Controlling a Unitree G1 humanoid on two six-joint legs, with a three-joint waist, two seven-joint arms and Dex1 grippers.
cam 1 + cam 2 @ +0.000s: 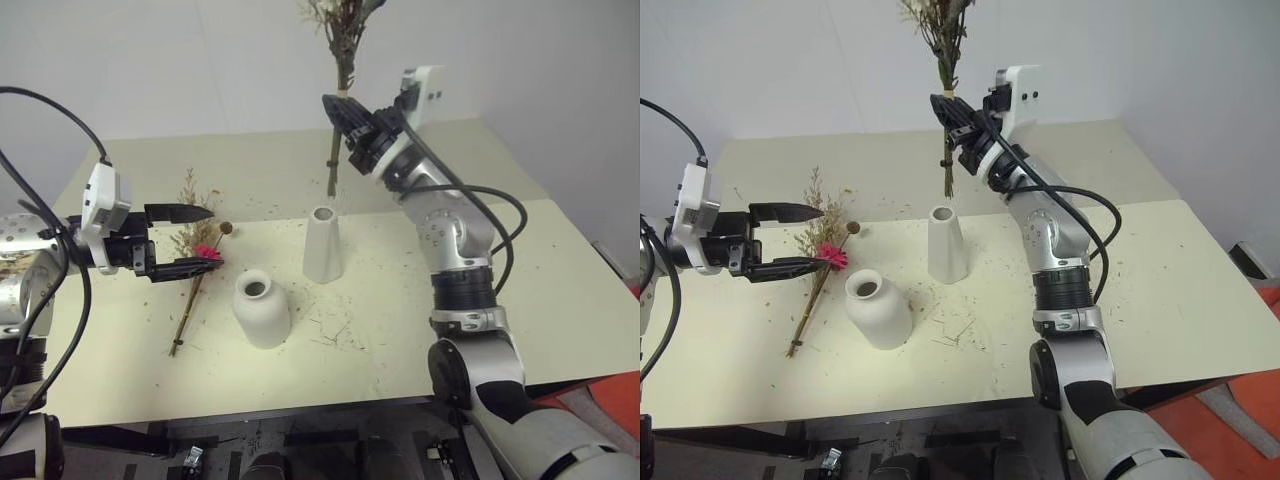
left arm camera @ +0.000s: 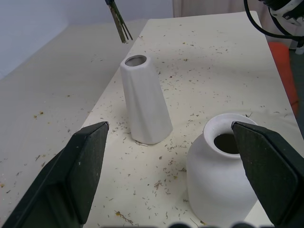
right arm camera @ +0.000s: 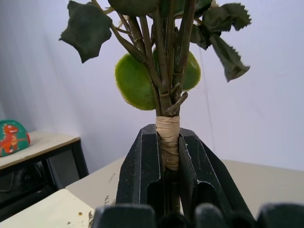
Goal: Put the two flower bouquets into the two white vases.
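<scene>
Right gripper (image 1: 341,112) jaws clamp leafy bouquet (image 1: 340,60) above tall vase (image 1: 322,245); left gripper (image 1: 190,240) gapes. You lower stems into mouth.

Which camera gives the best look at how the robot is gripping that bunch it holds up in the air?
The right wrist view: the right gripper has its fingers shut on the held bouquet, at its tan wrapped binding. Both eye views show the stems hanging above the tall vase. The left wrist view catches just the stem tips.

The right gripper (image 1: 342,112) is raised on a bent arm, fingers clamped, while the left gripper (image 1: 192,239) hangs level, jaws wide apart.
</scene>
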